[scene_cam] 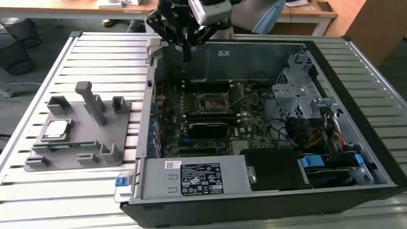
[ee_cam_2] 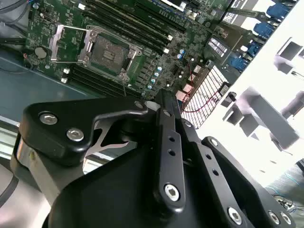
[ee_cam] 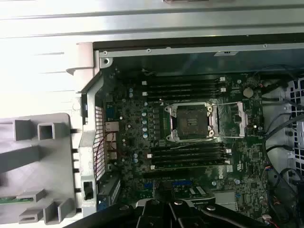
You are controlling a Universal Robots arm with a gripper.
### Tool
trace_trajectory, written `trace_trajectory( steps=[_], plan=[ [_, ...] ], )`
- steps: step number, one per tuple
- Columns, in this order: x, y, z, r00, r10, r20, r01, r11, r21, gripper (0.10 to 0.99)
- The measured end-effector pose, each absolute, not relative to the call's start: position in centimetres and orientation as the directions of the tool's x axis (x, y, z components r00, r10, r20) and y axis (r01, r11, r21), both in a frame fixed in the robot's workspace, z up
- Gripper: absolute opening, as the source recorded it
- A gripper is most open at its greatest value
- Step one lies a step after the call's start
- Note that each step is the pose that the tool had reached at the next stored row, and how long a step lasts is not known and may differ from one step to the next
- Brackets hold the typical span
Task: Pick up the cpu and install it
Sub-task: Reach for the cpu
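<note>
The cpu (scene_cam: pixel 57 128) lies flat on the grey tray (scene_cam: pixel 86 143) on the tabletop (scene_cam: pixel 95 57), at the exterior view's left. It is well apart from the tool (scene_cam: pixel 186 55). The tool hangs over the back of the open computer case (scene_cam: pixel 375 157), with its fingers pressed together and nothing in them. The socket (ee_cam: pixel 191 122) on the green board (ee_cam: pixel 142 123) is open and empty. The cpu looks light, thin and hard, and its smooth shiny top may slip. I think its underside breaks easily, so it is best held gently by two side edges and kept flat.
</note>
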State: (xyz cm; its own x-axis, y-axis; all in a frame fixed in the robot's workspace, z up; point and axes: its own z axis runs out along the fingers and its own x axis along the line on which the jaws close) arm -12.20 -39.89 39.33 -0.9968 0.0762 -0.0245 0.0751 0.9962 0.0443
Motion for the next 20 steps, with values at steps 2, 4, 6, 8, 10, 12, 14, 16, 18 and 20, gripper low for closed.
trace_trajectory(
  steps=[2, 4, 6, 8, 10, 12, 14, 16, 18, 20],
  plan=[
    [-12.2, -39.9, 39.3, -0.997, 0.076, -0.024, 0.075, 0.996, 0.044, 0.106],
    [-12.2, -39.9, 39.3, -0.997, 0.076, -0.024, 0.075, 0.996, 0.044, 0.106],
    [-12.3, -39.9, 39.3, -0.997, 0.076, -0.024, 0.075, 0.996, 0.044, 0.106],
    [-12.6, -39.9, 39.3, -0.997, 0.076, -0.024, 0.075, 0.996, 0.044, 0.106],
    [-13.0, -39.9, 39.3, -0.997, 0.076, -0.024, 0.075, 0.996, 0.044, 0.106],
    [-13.4, -39.9, 39.3, -0.997, 0.076, -0.024, 0.075, 0.996, 0.044, 0.106],
    [-13.9, -39.9, 39.3, -0.997, 0.076, -0.024, 0.075, 0.996, 0.044, 0.106],
    [-14.3, -39.9, 39.3, -0.997, 0.076, -0.024, 0.075, 0.996, 0.044, 0.106],
    [-14.7, -39.9, 39.3, -0.997, 0.076, -0.024, 0.075, 0.996, 0.044, 0.106],
    [-15.1, -39.9, 39.3, -0.997, 0.076, -0.024, 0.075, 0.996, 0.044, 0.106]
  ],
)
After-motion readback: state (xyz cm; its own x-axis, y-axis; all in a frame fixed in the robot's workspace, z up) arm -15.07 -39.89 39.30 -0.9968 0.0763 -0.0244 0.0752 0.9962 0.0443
